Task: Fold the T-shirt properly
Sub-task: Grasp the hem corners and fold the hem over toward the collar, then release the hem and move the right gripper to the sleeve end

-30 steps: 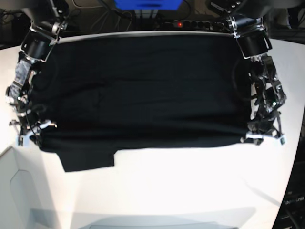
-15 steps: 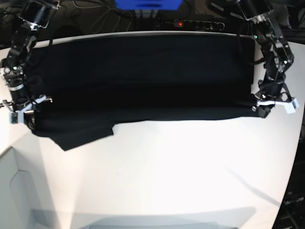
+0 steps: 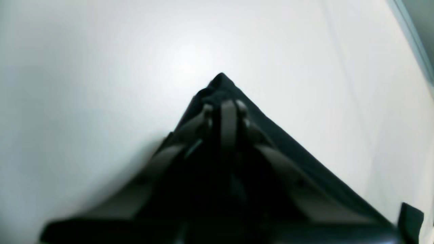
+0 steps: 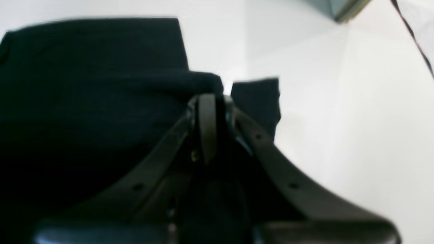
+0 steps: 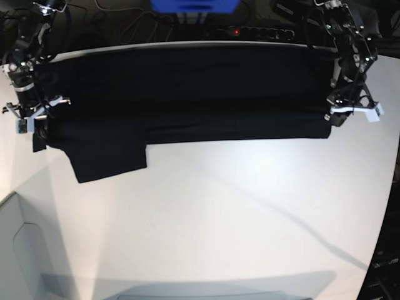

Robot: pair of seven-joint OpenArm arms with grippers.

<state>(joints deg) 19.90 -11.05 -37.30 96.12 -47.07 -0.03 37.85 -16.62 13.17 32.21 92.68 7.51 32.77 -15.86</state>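
Black cloth T-shirt (image 5: 187,94), long folded band

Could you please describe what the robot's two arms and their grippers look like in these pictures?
Both arms are black, skeletal-looking linkages with exposed cabling. The left gripper and right gripper each carry white or pale parts near the tip. In the wrist views, the fingers are slim dark bars on long curved struts; the right gripper's struts show small holes.

The table (image 5: 237,212) lies bare and wide across its whole near half, open to a pass. The T-shirt (image 5: 187,94) spans the far strip, and a power strip (image 5: 250,31) with cables (image 5: 125,19) crowds beyond the far edge.
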